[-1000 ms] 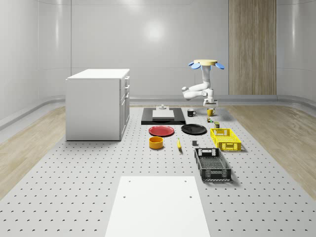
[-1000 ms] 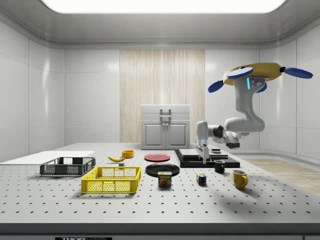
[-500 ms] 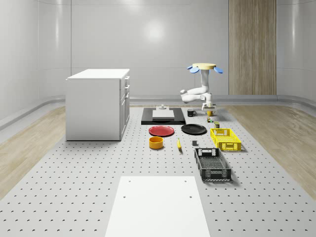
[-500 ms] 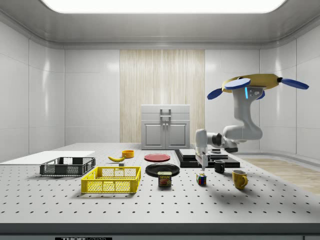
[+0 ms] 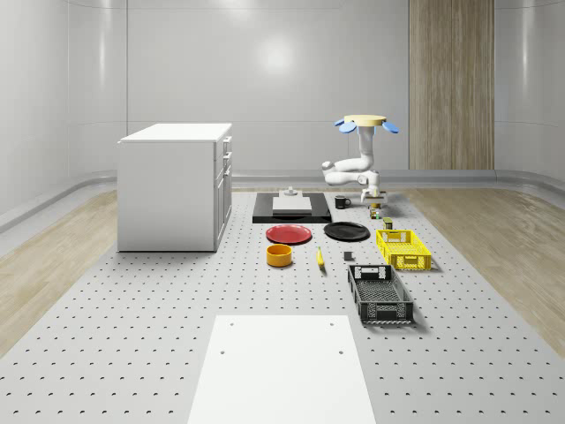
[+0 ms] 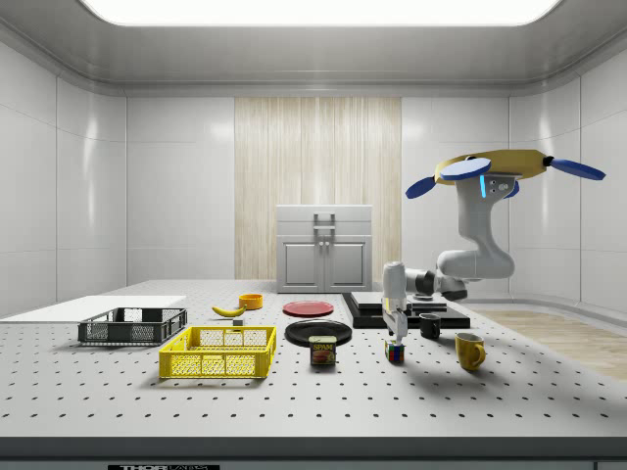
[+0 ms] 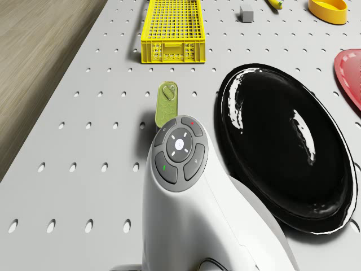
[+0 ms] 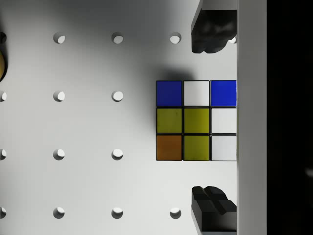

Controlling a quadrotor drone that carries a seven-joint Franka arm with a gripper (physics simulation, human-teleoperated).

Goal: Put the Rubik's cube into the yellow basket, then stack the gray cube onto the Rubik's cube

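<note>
On the perforated surface [image 6: 294, 401], read from the side view's left: a black crate [image 6: 132, 326], then the yellow basket [image 6: 219, 352], a banana [image 6: 228, 310] and orange bowl [image 6: 251, 301] behind it, a red plate [image 6: 308, 307], a black plate [image 6: 317, 332] and a tin [image 6: 323, 351] just in front of that plate. Next comes the Rubik's cube [image 6: 395, 352], standing on the surface well apart from the basket, with the tool [image 6: 395, 336] hanging straight above it — the wrist view has the cube [image 8: 196, 120] lying between the two dark fingertips [image 8: 211, 30], which are spread wide and clear of its sides. Further right sit a black mug [image 6: 430, 326] and a yellow mug [image 6: 469, 351]. The drone [image 6: 505, 164] hovers high over that right end, its arm bent down and back toward the cube. From the drone's camera, the small gray cube [image 7: 246, 12] rests just beside the basket's [image 7: 171, 29] far end.
</note>
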